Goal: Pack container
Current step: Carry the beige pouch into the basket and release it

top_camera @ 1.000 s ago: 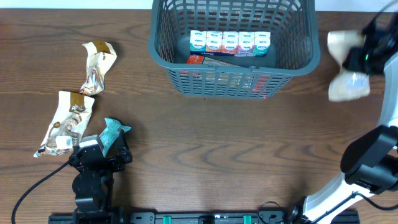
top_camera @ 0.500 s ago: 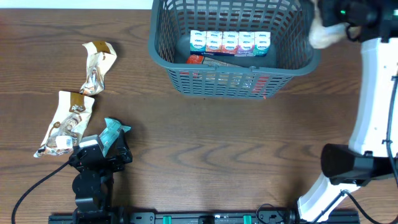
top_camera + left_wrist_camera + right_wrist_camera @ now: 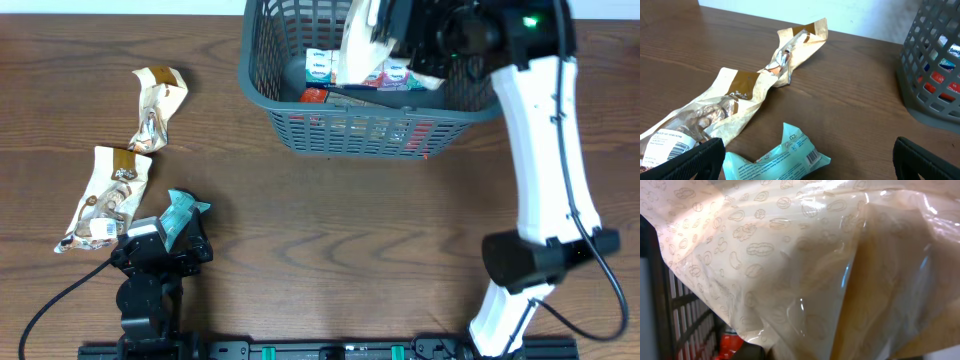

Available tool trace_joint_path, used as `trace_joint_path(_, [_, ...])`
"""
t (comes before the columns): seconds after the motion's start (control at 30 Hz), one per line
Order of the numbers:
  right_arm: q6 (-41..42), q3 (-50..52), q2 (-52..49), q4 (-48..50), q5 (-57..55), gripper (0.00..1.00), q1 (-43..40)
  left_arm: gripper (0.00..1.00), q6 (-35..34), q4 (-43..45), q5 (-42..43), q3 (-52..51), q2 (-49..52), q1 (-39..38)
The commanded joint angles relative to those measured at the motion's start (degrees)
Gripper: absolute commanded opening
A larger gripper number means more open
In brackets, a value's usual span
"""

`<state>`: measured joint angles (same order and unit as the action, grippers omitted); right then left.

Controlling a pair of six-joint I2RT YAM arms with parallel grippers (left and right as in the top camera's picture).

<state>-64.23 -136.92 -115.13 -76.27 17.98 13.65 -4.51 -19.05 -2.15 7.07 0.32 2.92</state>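
Overhead first: your right gripper [image 3: 392, 28] reaches over the basket [image 3: 360, 130], which sits at the far edge of the table [image 3: 380, 240], a little right of centre. The jaws are pinched together on a cream bag [image 3: 357, 40] that hangs over the basket's inside. You cannot tell whether it touches what lies below. A row of small cartons [image 3: 319, 67] and a red pack [image 3: 314, 95] are on the basket floor. Your left gripper [image 3: 178, 232] rests low at the near left, with a teal packet [image 3: 184, 212] at its tips. Two crumpled tan bags lie left of it, one near [image 3: 105, 195] and one farther [image 3: 158, 100].

Left wrist: the jaws stand wide apart, one fingertip [image 3: 685, 160] at each lower corner. The teal packet [image 3: 780, 155] lies on the table between them, gripped by neither. Both tan bags stretch away beyond it, and the basket wall [image 3: 935, 75] shows at the right, well apart.

Right wrist: the cream bag [image 3: 790, 255], printed with nut outlines, fills nearly all the view. The basket lattice [image 3: 685, 315] shows at the left, with something red [image 3: 732, 342] below — the fingers themselves are hidden.
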Motion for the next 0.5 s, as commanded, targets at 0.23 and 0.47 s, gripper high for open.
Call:
trace_joint_path(0.23, [-2.14, 0.66, -14.67, -4.59, 1.14, 0.04, 0.00, 0.99, -0.50, -0.55, -0.83, -0.92, 0.02, 0.28])
trace_joint_path(0.47, [0.59, 0.42, -15.06, -3.91, 1.14, 0.65, -0.07, 0.99, -0.50, -0.57, -0.83, -0.92, 0.02, 0.28])
